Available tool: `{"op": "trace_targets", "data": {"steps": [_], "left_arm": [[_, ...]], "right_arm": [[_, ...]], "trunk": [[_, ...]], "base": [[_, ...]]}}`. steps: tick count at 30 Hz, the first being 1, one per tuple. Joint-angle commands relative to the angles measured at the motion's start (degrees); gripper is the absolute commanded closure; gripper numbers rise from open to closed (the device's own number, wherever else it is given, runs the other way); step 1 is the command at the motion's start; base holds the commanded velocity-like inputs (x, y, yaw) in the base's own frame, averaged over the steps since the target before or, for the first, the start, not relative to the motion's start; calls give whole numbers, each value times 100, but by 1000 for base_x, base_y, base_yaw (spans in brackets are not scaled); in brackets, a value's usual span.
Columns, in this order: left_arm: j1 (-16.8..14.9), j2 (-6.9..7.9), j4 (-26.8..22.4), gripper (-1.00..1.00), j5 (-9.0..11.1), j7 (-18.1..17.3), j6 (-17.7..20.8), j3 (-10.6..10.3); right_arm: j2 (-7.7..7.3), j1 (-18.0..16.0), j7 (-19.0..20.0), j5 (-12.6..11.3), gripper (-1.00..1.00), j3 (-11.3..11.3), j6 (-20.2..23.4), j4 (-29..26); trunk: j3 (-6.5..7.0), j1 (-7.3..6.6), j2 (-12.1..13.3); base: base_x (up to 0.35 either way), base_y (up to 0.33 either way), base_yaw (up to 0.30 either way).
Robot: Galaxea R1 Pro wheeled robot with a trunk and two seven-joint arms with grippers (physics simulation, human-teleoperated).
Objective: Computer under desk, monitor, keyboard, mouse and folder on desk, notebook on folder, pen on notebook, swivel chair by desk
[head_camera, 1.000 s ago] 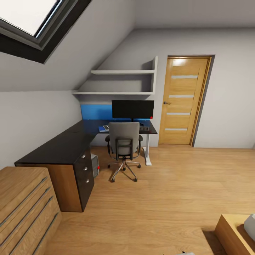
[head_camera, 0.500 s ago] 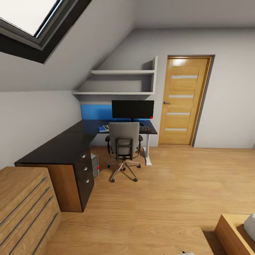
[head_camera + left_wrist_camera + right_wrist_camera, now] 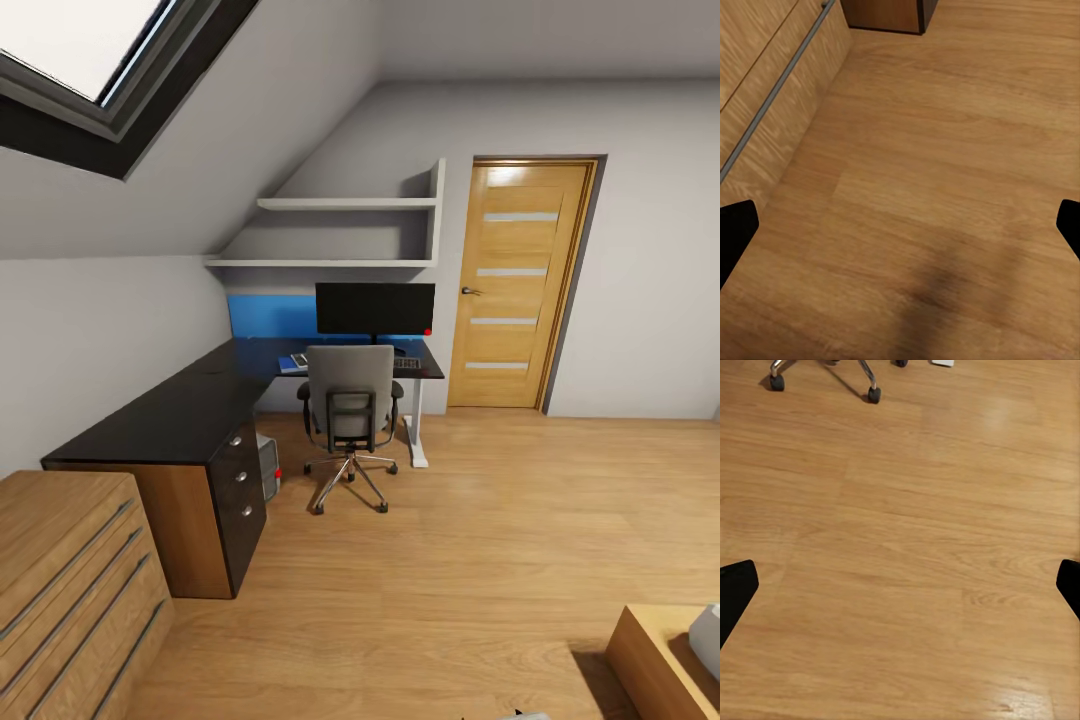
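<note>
Well, both grippers hang spread wide over bare floor, the left gripper [image 3: 900,225] near the wooden drawer unit [image 3: 70,570], the right gripper [image 3: 900,585] short of the swivel chair [image 3: 350,410], neither holding anything. Taking the desk [image 3: 170,410] as landmark: the computer [image 3: 268,465] sits under it, and the chair is drawn up to its far wing. On top, the monitor [image 3: 375,308] stands at the back, the keyboard [image 3: 407,363] lies before it, and something blue, seemingly the folder [image 3: 290,363], lies left of the chair. Mouse and pen I cannot make out. Most looks done. Nothing differs from a second ago.
</note>
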Motion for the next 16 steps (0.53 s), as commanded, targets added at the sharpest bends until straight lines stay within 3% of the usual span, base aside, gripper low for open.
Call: {"op": "trace_targets", "data": {"steps": [1,16], "left_arm": [[-4,-1,3,-100,36,25,-12,-51],[-4,-6,3,-100,36,25,-12,-51]], "right_arm": [[4,-6,-35,-14,-100,49,-18,13],[4,-6,-35,-14,-100,49,-19,11]], "trunk": [[-7,0,-4],[-7,0,-4]], "base": [[0,0,0],[0,0,0]]}}
